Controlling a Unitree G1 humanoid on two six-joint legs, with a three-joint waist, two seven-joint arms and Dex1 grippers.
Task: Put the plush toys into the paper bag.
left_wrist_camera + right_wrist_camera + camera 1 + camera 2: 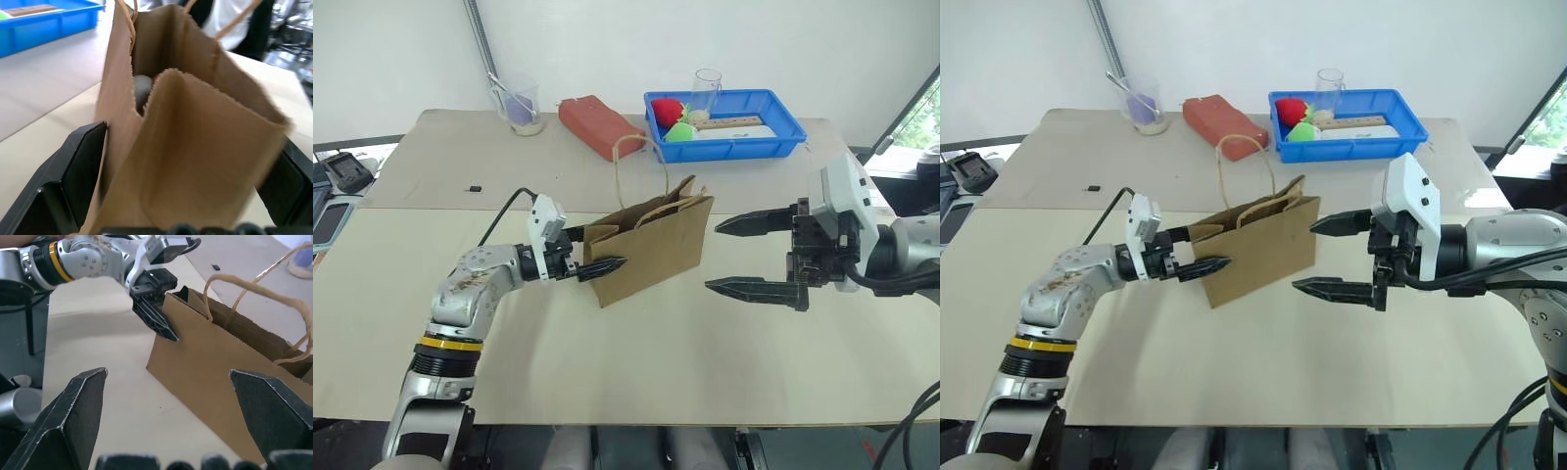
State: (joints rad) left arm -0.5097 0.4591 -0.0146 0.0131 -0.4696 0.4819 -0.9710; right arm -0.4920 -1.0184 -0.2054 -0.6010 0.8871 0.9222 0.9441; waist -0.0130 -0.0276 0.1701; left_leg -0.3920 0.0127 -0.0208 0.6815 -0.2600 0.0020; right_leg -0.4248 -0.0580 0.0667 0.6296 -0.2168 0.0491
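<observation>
On the table (607, 372) the bag (658, 245) stands upright at the middle, handles up. We see our left gripper (592, 253) at the bag's left end, its fingers spread wide, one on each side of that narrow end. Our right gripper (749, 257) hangs just beside the bag's right end, fingers apart and empty. Inside the bag, something grey (142, 90) shows; we cannot tell what.

The paper bag (656, 245) is matt brown kraft with rough torn edges. The tray (783, 137) is glossy blue plastic. The desk (705, 362) looks matt and smooth.
</observation>
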